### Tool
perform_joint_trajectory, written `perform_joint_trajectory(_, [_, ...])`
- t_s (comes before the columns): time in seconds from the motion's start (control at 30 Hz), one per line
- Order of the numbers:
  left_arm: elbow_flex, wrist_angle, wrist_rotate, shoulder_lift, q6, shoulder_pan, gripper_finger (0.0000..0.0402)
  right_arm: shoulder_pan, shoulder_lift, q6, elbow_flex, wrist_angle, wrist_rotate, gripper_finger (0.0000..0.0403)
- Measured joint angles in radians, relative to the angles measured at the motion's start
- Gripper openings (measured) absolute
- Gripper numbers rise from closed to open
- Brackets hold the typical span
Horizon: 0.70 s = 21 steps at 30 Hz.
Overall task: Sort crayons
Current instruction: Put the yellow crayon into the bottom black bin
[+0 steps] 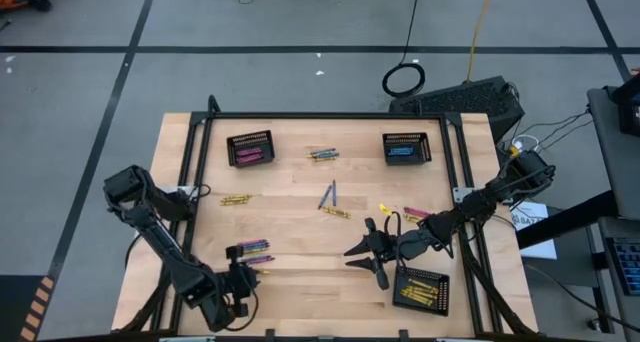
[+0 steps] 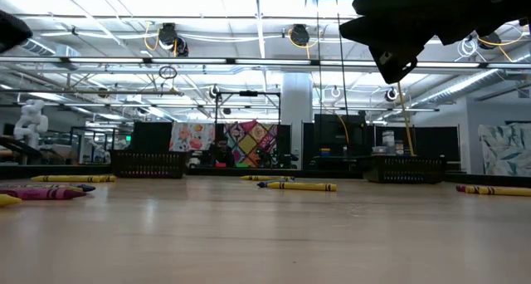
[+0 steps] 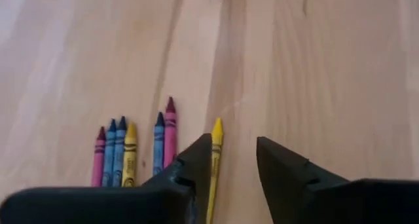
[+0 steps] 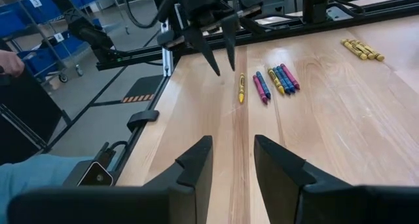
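While the left gripper (image 1: pixel 243 270) hangs low over the near left part of the table (image 1: pixel 300 232), its jaws stand partly open and hold nothing. A yellow crayon (image 3: pixel 214 165) lies on the wood just beside one of its fingers (image 3: pixel 196 162), and a small row of pink, blue and yellow crayons (image 3: pixel 131 152) lies next to that. The right gripper (image 1: pixel 368 252) hovers near the table's middle front, jaws partly open and empty. Close to it sits a black basket (image 1: pixel 421 289) holding yellow crayons. Two more baskets stand at the far side: the left basket (image 1: pixel 250 148) with pink ones, the right basket (image 1: pixel 406 148) with blue. Loose crayons (image 1: pixel 328 196) lie scattered between them.
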Motion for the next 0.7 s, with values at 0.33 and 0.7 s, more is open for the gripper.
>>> perform_joint_trajectory(0.33, [-0.084,0.085,0.059,0.000,0.074,0.029,0.0128,0.000,0.000,0.000,0.000,0.000,0.000,0.0100])
perform_joint_trajectory(0.7, [-0.142,0.169,0.131,0.000,0.047,0.029,0.0073,0.000,0.000,0.000,0.000,0.000,0.000,0.0100])
